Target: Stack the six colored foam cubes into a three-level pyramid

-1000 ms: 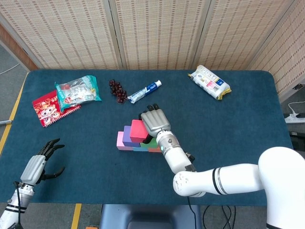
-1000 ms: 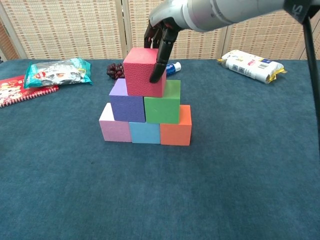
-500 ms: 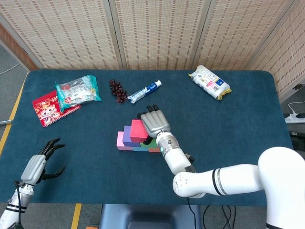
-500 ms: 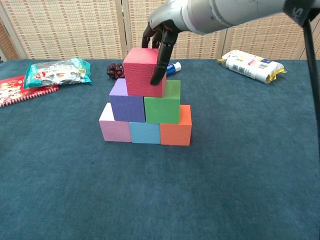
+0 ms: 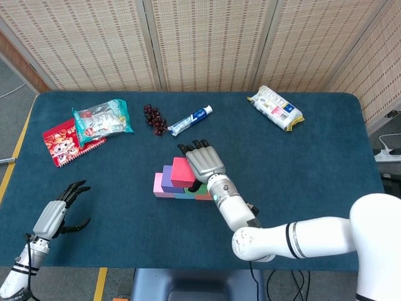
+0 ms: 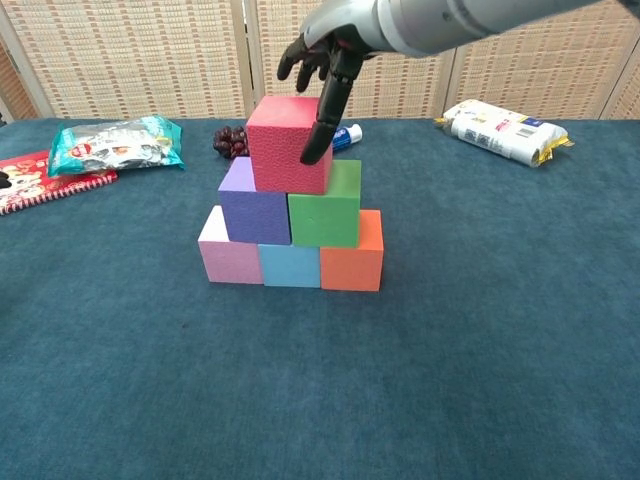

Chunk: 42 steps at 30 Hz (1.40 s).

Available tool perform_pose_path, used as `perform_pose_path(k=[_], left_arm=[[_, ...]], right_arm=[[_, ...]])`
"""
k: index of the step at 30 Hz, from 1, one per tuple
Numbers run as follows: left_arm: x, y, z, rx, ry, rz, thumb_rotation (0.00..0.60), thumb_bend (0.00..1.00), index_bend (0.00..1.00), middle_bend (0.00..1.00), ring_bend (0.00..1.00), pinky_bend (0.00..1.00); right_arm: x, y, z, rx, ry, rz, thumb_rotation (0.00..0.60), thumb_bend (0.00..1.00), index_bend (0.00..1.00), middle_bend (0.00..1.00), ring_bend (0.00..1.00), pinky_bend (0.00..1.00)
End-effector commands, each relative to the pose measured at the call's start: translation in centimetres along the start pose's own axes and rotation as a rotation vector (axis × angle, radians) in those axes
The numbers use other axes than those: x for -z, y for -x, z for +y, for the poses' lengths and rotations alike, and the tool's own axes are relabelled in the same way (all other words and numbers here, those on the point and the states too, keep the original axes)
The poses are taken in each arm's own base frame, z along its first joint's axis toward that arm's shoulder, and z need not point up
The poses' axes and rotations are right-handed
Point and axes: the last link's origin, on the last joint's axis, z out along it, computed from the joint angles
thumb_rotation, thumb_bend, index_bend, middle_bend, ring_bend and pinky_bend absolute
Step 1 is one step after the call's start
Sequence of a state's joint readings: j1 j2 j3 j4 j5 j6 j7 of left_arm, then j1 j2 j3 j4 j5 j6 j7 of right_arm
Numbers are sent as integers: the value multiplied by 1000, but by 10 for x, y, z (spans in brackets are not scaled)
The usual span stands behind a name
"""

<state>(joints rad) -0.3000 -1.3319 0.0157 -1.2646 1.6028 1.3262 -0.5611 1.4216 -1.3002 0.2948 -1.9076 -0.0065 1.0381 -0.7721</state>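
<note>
Over blue table [image 5: 301,163], right hand [image 6: 325,50] has spread wider, thumb touching red cube [image 6: 288,142].

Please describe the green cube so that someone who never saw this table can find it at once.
Look at the pyramid of foam cubes in the middle of the blue table. The green cube sits in the middle row, on the right in the chest view, beside the purple cube. It is the only green one.
</note>
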Motion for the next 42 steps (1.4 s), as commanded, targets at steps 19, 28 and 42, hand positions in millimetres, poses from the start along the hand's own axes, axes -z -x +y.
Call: perform_pose_path(k=[19, 28, 42], left_arm=[[-81, 18, 47, -181, 111, -181, 600, 309, 74, 0, 0, 0], [-69, 36, 61, -244, 166, -281, 600, 319, 39, 0, 0, 0], [-91, 49, 81, -200, 204, -283, 600, 327, 24, 0, 0, 0]], right_arm=[[13, 28, 120, -292, 41, -13, 600, 184, 0, 29, 0, 0], [-11, 50, 123, -318, 51, -40, 600, 184, 0, 0, 0, 0], [-31, 61, 113, -367, 34, -30, 600, 184, 0, 0, 0, 0]])
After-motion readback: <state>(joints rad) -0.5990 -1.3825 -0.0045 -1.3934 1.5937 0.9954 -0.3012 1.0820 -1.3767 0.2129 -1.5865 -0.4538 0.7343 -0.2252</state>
